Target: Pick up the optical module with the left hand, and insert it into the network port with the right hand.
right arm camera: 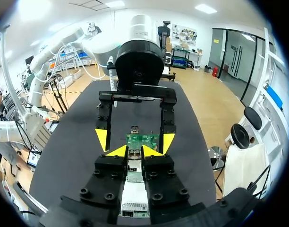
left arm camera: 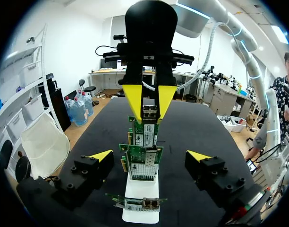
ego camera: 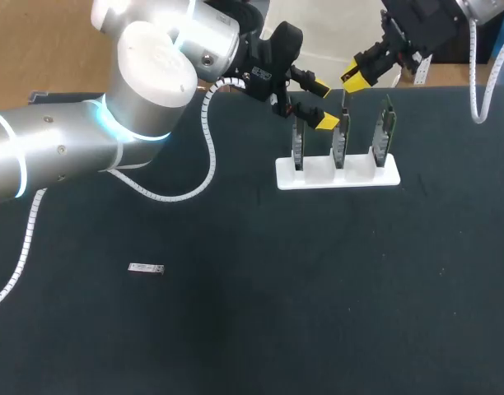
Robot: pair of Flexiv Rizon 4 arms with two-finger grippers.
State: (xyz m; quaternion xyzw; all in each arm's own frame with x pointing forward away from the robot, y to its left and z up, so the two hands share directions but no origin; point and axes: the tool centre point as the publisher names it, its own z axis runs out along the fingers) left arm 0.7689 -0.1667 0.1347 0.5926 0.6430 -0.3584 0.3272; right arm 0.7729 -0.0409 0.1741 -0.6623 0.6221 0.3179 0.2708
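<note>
Lying flat on the counter (ego camera: 260, 329), a small strip is alone, well apart from stand (ego camera: 318, 178) and both end effectors. Stand is white and holds three green cards (ego camera: 340, 144) upright in a row. Left end effector (ego camera: 322, 102) hovers open near the stand's left end, facing down the card row. Right end effector (right arm camera: 134, 151) is above the cards, facing the left one, closed on module at a card's top. Can't tell which card.
</note>
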